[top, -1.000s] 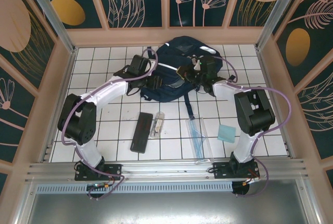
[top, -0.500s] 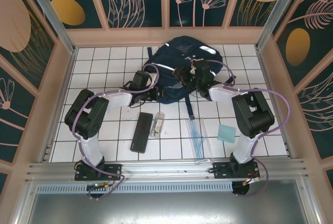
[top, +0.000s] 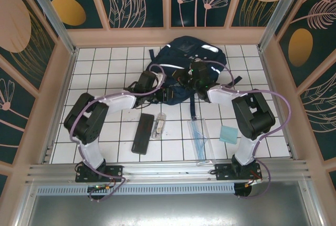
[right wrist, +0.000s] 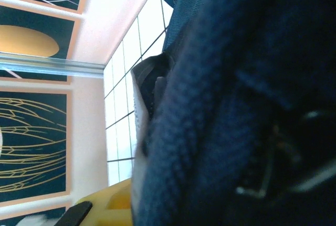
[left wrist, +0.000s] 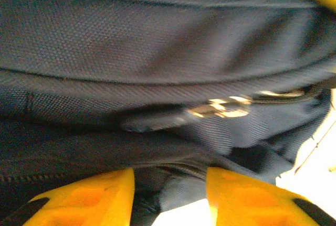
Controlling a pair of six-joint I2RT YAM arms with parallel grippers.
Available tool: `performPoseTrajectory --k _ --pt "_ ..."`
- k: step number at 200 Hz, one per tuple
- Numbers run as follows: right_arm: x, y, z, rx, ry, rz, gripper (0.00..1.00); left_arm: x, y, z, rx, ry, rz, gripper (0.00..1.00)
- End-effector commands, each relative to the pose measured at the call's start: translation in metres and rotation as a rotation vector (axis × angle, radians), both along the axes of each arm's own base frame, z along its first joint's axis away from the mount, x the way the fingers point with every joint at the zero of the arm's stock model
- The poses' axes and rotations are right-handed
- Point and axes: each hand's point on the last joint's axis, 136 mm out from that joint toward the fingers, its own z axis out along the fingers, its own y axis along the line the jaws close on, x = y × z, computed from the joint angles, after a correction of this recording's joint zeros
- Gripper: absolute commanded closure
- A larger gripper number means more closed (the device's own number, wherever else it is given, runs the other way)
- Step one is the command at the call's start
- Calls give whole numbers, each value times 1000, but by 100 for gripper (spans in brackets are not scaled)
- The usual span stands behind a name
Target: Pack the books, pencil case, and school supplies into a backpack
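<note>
White tiles cover the bench (top: 105,63), and at its far side lies a large navy-blue backpack with white reflective stripes (top: 184,52), with both arms reaching onto its near edge. The left hand (top: 161,94) sits close against the fabric with its yellow fingers (left wrist: 84,200) apart, while the right hand (top: 187,75) is buried in the cloth and I cannot tell whether it is apart or clamped. Nearer the arms, clear of the backpack, lie a flat long black pencil case (top: 143,133), a small clear tube (top: 159,125) just beside it, a clear bluish ruler set (top: 198,137) and a light-teal square pad (top: 229,134).
</note>
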Motion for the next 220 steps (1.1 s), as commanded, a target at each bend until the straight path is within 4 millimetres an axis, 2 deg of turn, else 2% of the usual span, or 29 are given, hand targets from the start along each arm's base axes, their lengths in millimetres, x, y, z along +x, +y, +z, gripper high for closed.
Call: performPoseTrajectory --k 1,22,34,45,68,89,92,96,124,166,188,220 --pt "16 -5 66 75 -146 44 100 -9 8 53 18 -106 -26 45" --pt "15 -2 72 104 -129 96 100 -9 0 87 -43 -147 -57 33" --pt "13 2 76 130 -126 122 100 -6 -7 101 -90 -167 -69 32" --pt "12 4 77 143 -121 136 100 -1 -13 106 -120 -171 -81 32" --pt "9 2 83 153 -126 146 100 7 -21 95 -118 -138 -92 34" --pt "8 -3 94 170 -141 150 100 5 -22 86 -129 -112 -96 36" --pt "8 -3 96 172 -143 150 100 6 -22 76 -122 -91 -96 36" --pt "8 -4 97 173 -145 151 100 5 -23 71 -123 -83 -97 36" --pt "7 -6 107 197 -153 161 100 8 -24 57 -121 -79 -103 36" --pt "6 -4 111 199 -158 172 100 27 -25 53 -118 -88 -84 36" --pt "6 -4 110 197 -161 172 100 38 -19 44 -35 -101 -63 37" --pt "7 -3 110 193 -164 174 100 41 -13 36 29 -111 -55 36"
